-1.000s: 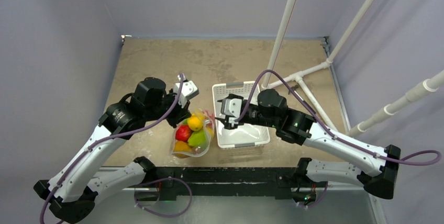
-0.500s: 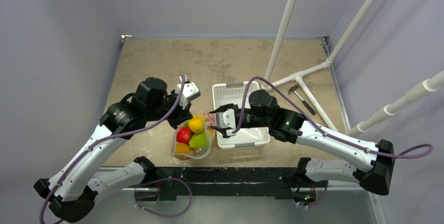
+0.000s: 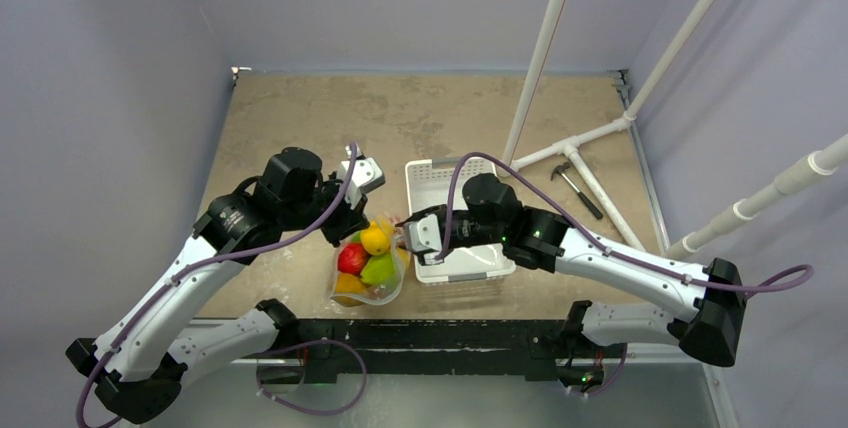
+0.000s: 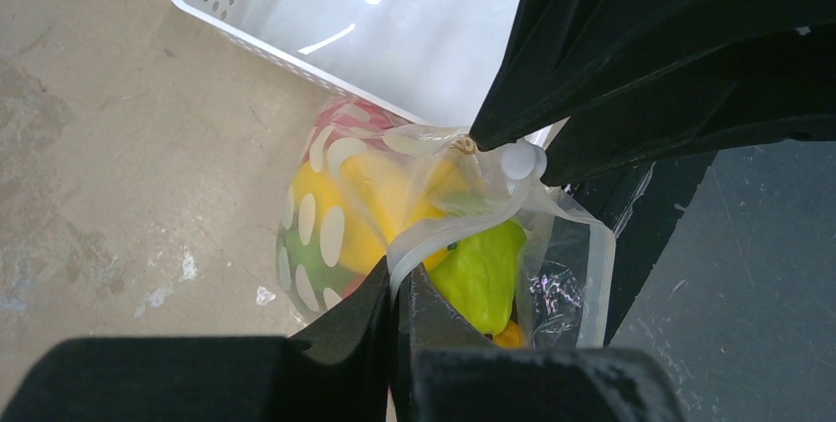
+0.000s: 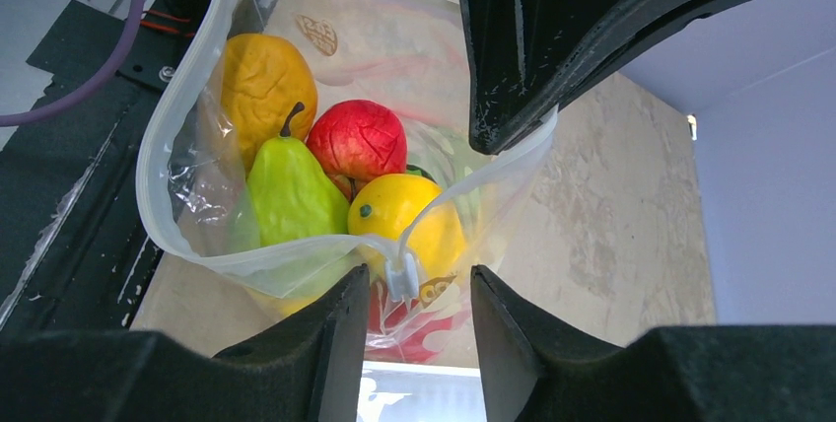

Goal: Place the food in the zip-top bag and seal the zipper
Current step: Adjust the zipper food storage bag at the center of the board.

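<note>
The zip-top bag (image 3: 367, 266) stands open at the table's near edge, left of the tray. It holds the food: a yellow lemon (image 5: 399, 210), a green pear (image 5: 291, 195), a red fruit (image 5: 360, 136) and an orange one (image 5: 261, 77). My left gripper (image 4: 397, 289) is shut on the zipper strip (image 4: 434, 235) at the bag's left end (image 3: 352, 231). My right gripper (image 5: 417, 281) is open, its fingers either side of the white zipper slider (image 5: 401, 274) at the bag's right end (image 3: 408, 235). The bag's mouth gapes between the two grippers.
The white perforated tray (image 3: 470, 176) lies right of the bag, under my right wrist, with nothing in it. A small hammer (image 3: 572, 184) and white pipes (image 3: 585, 138) lie at the back right. The black table edge (image 3: 440, 333) runs just below the bag.
My right gripper has come down a little at the bag's right end and now straddles the slider. My left gripper has kept its grip in place.
</note>
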You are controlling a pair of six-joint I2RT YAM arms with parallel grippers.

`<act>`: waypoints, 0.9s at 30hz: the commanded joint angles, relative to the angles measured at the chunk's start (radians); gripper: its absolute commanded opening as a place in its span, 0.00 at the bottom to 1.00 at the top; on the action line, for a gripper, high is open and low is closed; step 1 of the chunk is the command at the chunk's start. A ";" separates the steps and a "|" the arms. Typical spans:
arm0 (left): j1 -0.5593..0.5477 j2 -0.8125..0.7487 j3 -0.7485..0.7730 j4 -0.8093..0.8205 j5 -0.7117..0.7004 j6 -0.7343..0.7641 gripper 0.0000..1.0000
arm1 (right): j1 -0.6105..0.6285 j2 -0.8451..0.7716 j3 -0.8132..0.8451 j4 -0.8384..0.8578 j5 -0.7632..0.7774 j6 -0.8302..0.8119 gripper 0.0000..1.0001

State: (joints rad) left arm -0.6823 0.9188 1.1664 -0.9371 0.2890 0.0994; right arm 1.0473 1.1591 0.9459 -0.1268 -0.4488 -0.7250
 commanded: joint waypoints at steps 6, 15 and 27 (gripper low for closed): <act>-0.004 -0.014 0.011 0.042 0.037 0.008 0.00 | 0.014 0.012 0.009 0.030 -0.043 -0.016 0.30; -0.004 -0.020 0.017 0.026 0.028 -0.010 0.00 | 0.021 0.023 0.039 -0.005 -0.010 -0.017 0.00; -0.004 -0.073 0.035 -0.020 -0.035 -0.090 0.00 | 0.021 0.071 0.211 -0.178 0.117 0.093 0.00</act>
State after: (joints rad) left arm -0.6823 0.8944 1.1664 -0.9714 0.2565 0.0502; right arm 1.0664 1.2007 1.0378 -0.2340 -0.3973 -0.7025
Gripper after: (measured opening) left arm 0.003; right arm 0.043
